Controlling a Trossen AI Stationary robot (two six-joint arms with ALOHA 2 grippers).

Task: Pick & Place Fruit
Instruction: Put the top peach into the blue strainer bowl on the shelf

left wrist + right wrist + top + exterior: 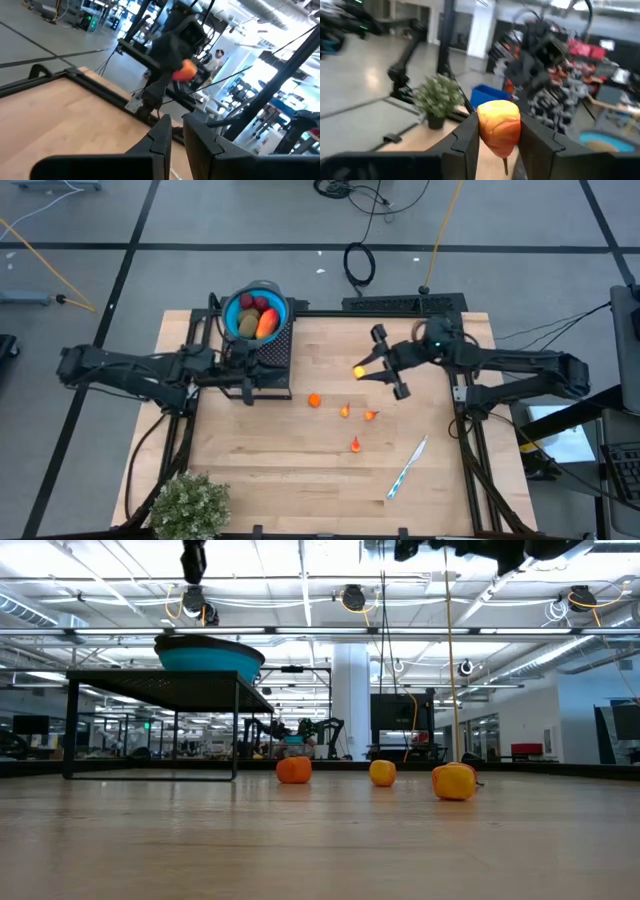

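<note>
Right gripper (375, 367) clamped on small orange fruit (499, 125), raised above table. Carry level toward bowl (255, 315), far across; release only once left gripper holds it. Left gripper (176, 131) nearly together, empty, beside bowl.

Right gripper (499, 150): black fingers; held fruit (499, 125) orange-yellow with a dark stem. Beyond it: green plant (438, 97). Bowl (256, 315): blue; contents dark red, brown-green and red-orange. Table (250, 450): light wood; 4 loose orange pieces (314, 400). Knife (407, 468): white and blue.
</note>
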